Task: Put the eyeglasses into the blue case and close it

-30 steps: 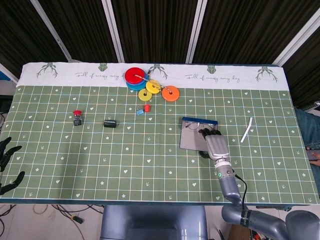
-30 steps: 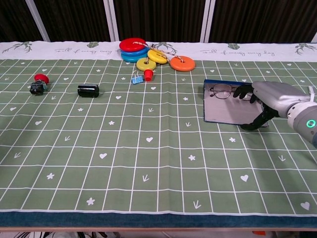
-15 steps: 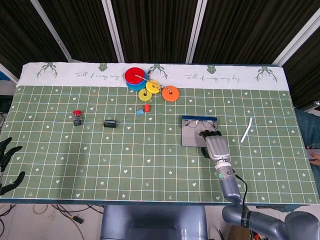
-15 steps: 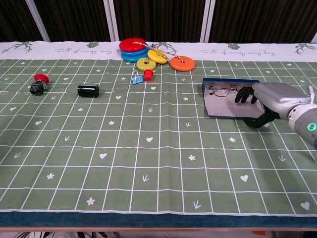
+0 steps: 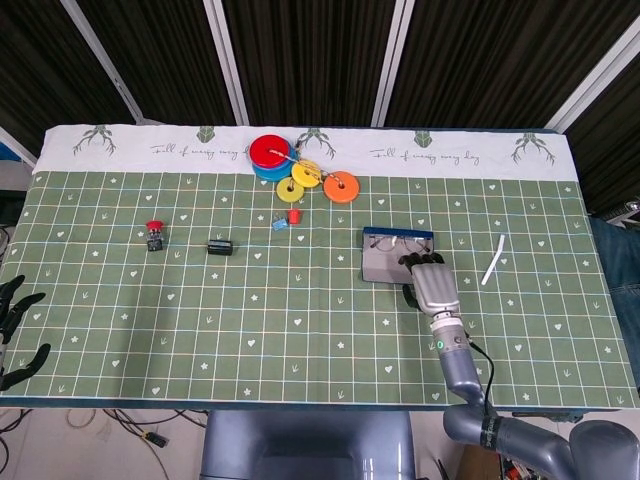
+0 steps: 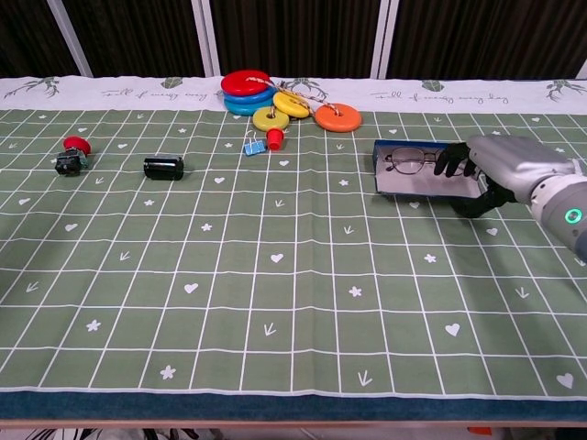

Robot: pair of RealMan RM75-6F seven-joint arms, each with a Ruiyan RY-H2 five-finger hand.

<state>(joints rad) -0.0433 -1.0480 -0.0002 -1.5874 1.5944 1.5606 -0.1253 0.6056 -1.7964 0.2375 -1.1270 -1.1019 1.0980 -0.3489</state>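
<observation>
The eyeglasses (image 6: 409,162) lie inside the blue case (image 6: 417,183), its grey lid half raised. At its three o'clock edge the right hand (image 6: 491,170) grips the lid, dark fingers (image 6: 452,162) curled over it. Far off at eight o'clock, the left hand (image 5: 18,330) hangs past the table (image 5: 300,330) edge, fingers spread.

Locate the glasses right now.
The glasses lie in the open blue case, right of table centre in both views, with the right hand at the case's right end.
</observation>
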